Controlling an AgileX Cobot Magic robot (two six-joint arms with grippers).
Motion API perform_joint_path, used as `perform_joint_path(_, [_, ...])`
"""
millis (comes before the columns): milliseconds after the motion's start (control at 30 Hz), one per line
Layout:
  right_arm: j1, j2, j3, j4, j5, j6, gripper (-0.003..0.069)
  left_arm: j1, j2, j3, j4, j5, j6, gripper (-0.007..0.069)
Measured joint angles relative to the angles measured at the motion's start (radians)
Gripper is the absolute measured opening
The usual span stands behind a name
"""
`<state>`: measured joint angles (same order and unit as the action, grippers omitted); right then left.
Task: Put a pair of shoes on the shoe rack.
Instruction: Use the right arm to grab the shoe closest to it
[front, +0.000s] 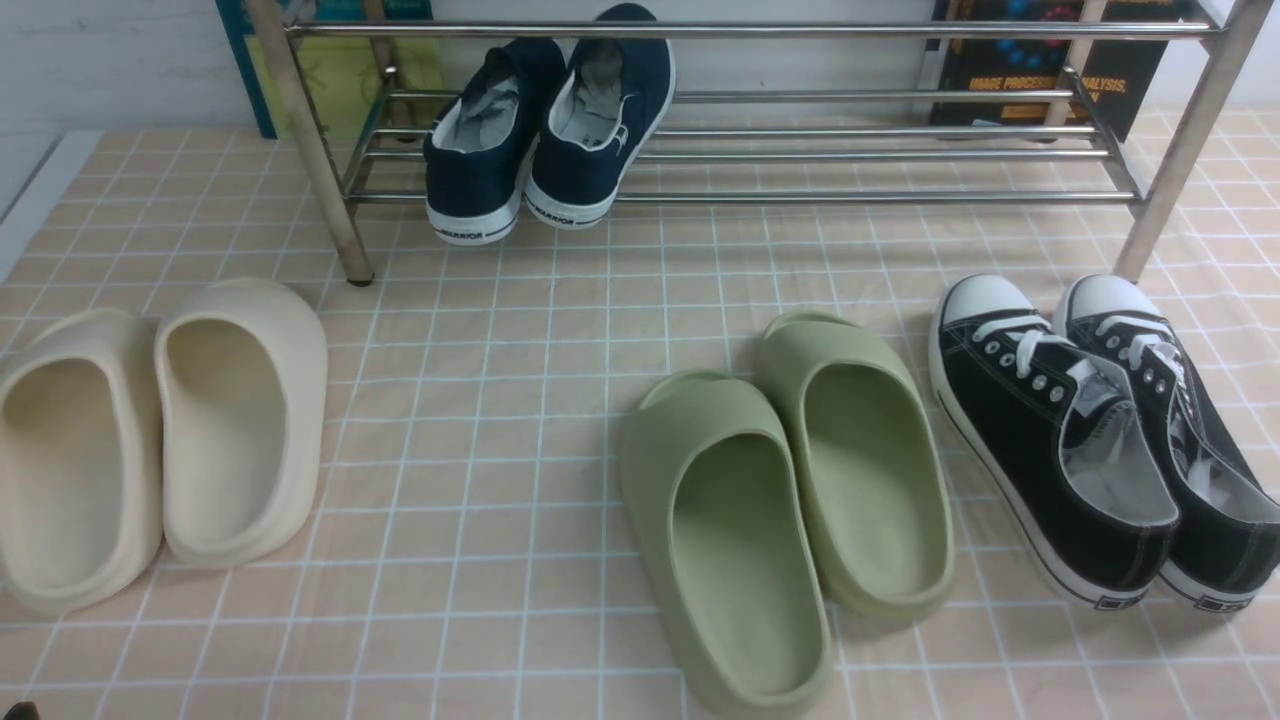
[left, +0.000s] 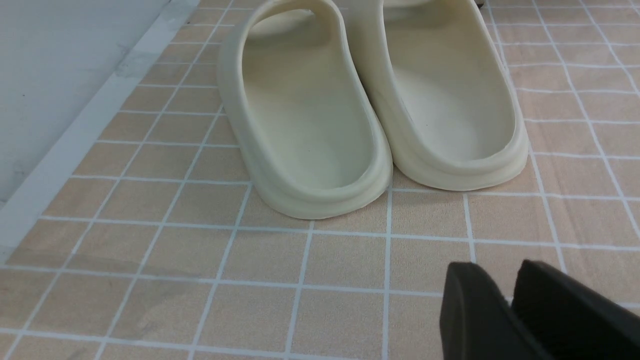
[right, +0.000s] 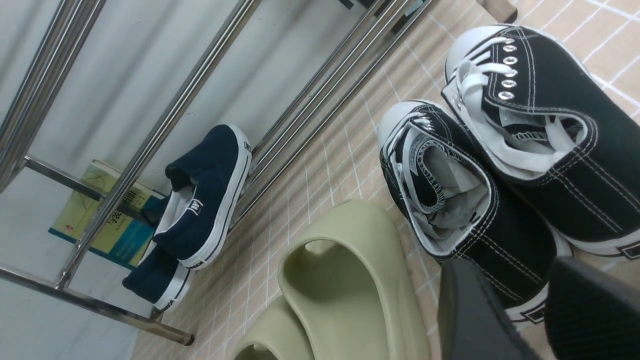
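Two black canvas sneakers with white toe caps and white laces (front: 1040, 420) (front: 1190, 420) stand side by side on the tiled floor at the front right, toes toward the silver tube shoe rack (front: 850, 155). In the right wrist view they show as one shoe (right: 480, 220) close to the gripper and the other (right: 560, 125) beyond it. My right gripper (right: 520, 272) is open and empty, just behind the nearer shoe's heel and not touching it. My left gripper (left: 502, 272) is part open and empty over bare tiles. Neither gripper shows in the front view.
Navy sneakers (front: 550, 130) sit on the rack's lower bars at the left. Green slippers (front: 790, 500) lie just left of the black sneakers. Cream slippers (front: 150, 430) lie at the far left, in front of my left gripper (left: 370, 110). Books lean behind the rack.
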<state>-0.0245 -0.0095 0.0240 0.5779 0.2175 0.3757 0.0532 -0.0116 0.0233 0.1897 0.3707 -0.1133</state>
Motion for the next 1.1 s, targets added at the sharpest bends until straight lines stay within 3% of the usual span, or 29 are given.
perform_joint_path(233, [0.0,0.0,-0.021,-0.005,0.023,-0.137,0.0211,0.0,0.0,0.0,0.0,0.0,0.0,0.0169])
perform_joint_path(367, [0.0,0.101,-0.166,-0.035,0.035,-0.277,0.004,0.0,0.0,0.0,0.0,0.0,0.0,0.0174])
perform_joint_path(467, [0.0,0.248,-0.283,-0.076,0.08,-0.376,-0.0015,0.0,0.0,0.0,0.0,0.0,0.0,0.0178])
perform_joint_path(767, [0.0,0.862,-0.792,-0.138,0.555,-0.769,-0.0019,0.0,0.0,0.0,0.0,0.0,0.0,0.0181])
perform_joint_path(933, [0.038,1.125,-0.929,-0.174,0.692,-0.82,-0.0013,0.0,0.0,0.0,0.0,0.0,0.0,0.0184])
perform_joint_path(1100, [0.181,1.359,-1.035,-0.348,0.734,-0.753,-0.0003,0.0,0.0,0.0,0.0,0.0,0.0,0.0191])
